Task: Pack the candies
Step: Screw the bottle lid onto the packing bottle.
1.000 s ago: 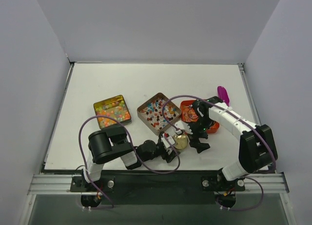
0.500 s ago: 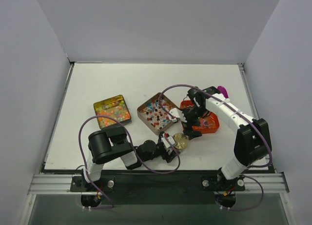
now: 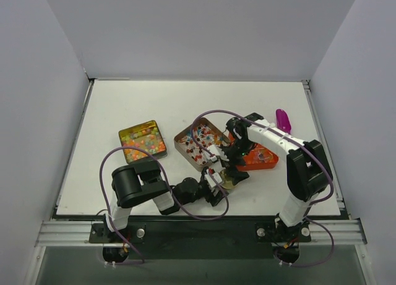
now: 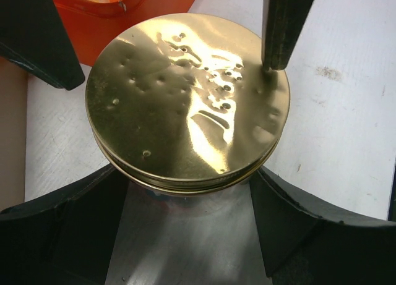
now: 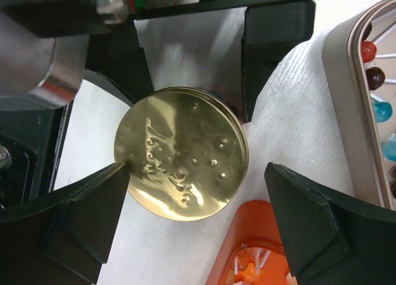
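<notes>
Round bead candies (image 3: 143,140) fill a gold tin at left. Lollipops (image 3: 199,143) lie in a beige tin (image 5: 346,68) at centre. More candies (image 5: 247,274) sit in an orange tray (image 3: 263,156). A jar with a round gold lid (image 4: 185,99) stands near the front, with my left gripper (image 4: 187,170) shut on its body just under the lid. My right gripper (image 5: 197,169) hangs open over the lid (image 5: 180,154). One of its fingertips (image 5: 120,174) touches the rim, and the other (image 5: 275,174) stands clear of it.
A purple scoop (image 3: 283,119) lies at the back right of the white table. The orange tray (image 5: 260,226) sits just beside the jar. The left arm lies low along the table's front edge (image 3: 154,195).
My right arm has swung left, bringing its open gripper from beside the orange tray to over the gold lid. The left arm and the jar have not moved.
</notes>
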Motion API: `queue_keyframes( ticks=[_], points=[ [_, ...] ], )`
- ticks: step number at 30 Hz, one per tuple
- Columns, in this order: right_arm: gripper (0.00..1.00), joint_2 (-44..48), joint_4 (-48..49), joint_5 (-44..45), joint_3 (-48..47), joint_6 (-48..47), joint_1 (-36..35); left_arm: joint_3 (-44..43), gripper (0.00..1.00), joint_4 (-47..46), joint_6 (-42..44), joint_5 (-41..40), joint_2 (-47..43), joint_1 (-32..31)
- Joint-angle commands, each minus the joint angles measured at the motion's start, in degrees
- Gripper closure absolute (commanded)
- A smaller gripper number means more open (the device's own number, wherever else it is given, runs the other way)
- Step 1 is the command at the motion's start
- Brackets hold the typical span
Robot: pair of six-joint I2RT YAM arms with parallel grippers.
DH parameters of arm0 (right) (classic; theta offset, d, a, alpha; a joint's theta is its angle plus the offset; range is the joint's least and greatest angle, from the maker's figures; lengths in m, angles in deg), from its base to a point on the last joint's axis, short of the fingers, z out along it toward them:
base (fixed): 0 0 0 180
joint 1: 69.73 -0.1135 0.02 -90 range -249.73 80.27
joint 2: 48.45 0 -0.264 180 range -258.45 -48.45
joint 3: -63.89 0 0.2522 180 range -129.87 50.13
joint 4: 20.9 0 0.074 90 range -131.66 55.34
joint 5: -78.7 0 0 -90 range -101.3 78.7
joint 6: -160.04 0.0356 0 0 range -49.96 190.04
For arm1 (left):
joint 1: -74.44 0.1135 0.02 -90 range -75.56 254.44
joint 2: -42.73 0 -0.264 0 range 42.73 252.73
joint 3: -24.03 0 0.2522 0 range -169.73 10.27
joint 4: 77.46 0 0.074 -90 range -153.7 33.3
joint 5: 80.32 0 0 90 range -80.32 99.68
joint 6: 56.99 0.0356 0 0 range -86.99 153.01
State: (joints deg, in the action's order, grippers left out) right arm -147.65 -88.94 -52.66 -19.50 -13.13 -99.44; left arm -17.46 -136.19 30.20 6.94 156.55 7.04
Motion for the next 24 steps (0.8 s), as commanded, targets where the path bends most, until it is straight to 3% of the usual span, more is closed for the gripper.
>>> queue_keyframes(
  ticks=[1, 16, 24],
  points=[
    [0.0, 2.78, -4.16, -0.3, 2.03, -1.02, 0.45, 2.94, 1.0, 18.26, -3.34, 1.51, 3.07, -0.02],
    [0.0, 11.74, -3.99, 4.62, 13.46, 3.28, 0.8, 3.64, 1.0, 17.03, -5.01, 1.25, 2.9, -0.02],
    [0.0, 12.01, -0.04, 7.86, 15.83, 6.97, 1.32, 3.56, 1.0, 17.03, -4.93, 1.42, 3.16, -0.45]
  ],
)
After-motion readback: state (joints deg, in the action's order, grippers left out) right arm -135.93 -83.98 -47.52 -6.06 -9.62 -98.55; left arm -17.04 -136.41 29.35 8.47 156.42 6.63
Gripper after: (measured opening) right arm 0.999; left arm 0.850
